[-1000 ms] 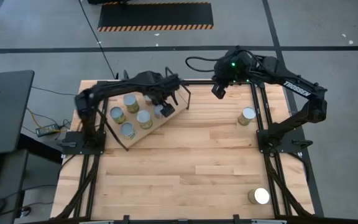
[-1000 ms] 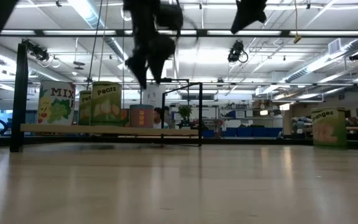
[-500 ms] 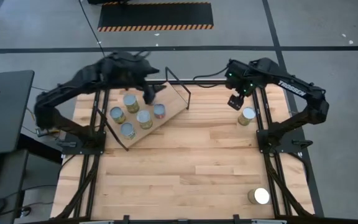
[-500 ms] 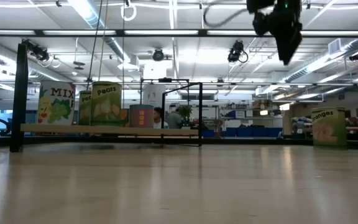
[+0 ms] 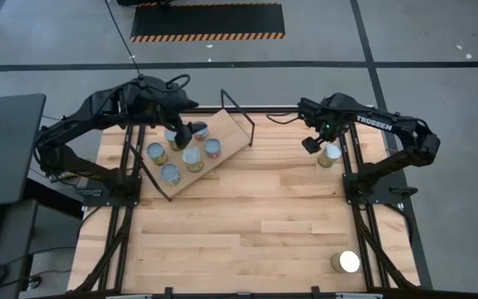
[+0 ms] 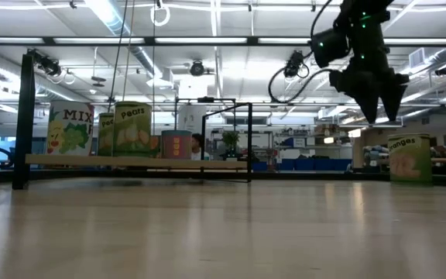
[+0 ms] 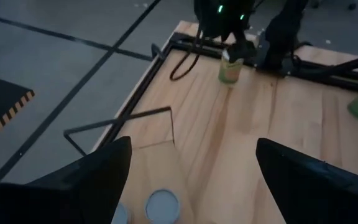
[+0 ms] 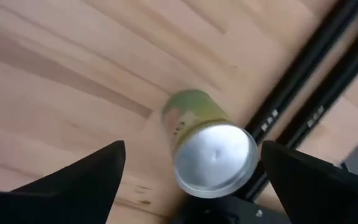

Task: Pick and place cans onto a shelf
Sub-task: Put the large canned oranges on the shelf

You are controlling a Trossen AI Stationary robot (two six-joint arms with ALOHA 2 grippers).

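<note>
Several cans (image 5: 192,158) with yellowish-green sides stand upright on the shelf (image 5: 222,133), a light-wood board with a black wire frame at the table's far left. My left gripper (image 5: 192,131) hovers open above the shelf's far part, with can tops (image 7: 163,204) below it. One more can (image 5: 330,154) stands on the table at the far right. My right gripper (image 5: 312,145) hangs open just above and beside this can (image 8: 210,149), its fingers apart on either side of it, clear of it in the low view (image 6: 374,97). Another can (image 5: 347,262) stands at the near right corner.
Black frame rails (image 5: 351,158) run along the table's right edge, right beside the far-right can. The shelf's wire frame (image 5: 237,112) sticks up at its far end. The bare wooden tabletop (image 5: 256,216) spreads between the shelf and the two loose cans.
My right gripper has swung from the table's far middle toward the right edge and come down over the far-right can, opening on the way. My left gripper has risen from the can on the shelf's right part and drawn back toward the far left, still open.
</note>
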